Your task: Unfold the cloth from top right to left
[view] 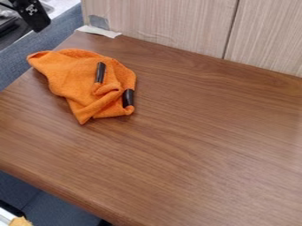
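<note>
The orange cloth [85, 81] lies bunched and folded on the left part of the wooden table, in the camera view. One corner points to the upper left and another points down toward the front. Folds overlap on its right side, where two short black strips show, one near the middle and one at the right edge; I cannot tell whether they belong to the cloth. My gripper [31, 14] is at the top left corner, above and apart from the cloth, with only a black part of it in sight.
The wooden table [194, 145] runs up to a pale wood-grain panel [159, 20] at the back. White tape [98, 31] sits at the table's back left corner. Blue-grey fabric [44, 55] borders the left side. A yellowish object [20, 221] shows at the bottom left.
</note>
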You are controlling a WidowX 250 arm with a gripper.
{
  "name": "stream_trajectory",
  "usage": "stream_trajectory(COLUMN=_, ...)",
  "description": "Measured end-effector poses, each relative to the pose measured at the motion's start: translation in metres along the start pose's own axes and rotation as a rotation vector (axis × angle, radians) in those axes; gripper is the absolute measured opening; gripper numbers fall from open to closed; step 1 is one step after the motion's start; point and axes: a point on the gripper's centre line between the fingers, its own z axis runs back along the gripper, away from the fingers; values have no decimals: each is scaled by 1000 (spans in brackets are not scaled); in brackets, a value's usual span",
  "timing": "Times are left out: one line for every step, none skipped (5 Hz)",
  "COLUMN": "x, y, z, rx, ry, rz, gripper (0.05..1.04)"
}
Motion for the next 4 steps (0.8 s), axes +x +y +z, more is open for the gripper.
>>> stream_trajectory(x=-5, y=-2, z=-10, rx=-29, ry=15, rz=16, gripper=1001)
stream_trajectory(x=0, y=-20, z=-24, rx=-57, ry=33, rz=69, gripper=1001)
stream_trajectory(x=10, y=-47, z=-35, rx=-56, ry=51, rz=168, gripper=1001)
stream_trajectory(x=25, y=-70, z=-49, rx=-61, ry=72, rz=204, gripper=1001)
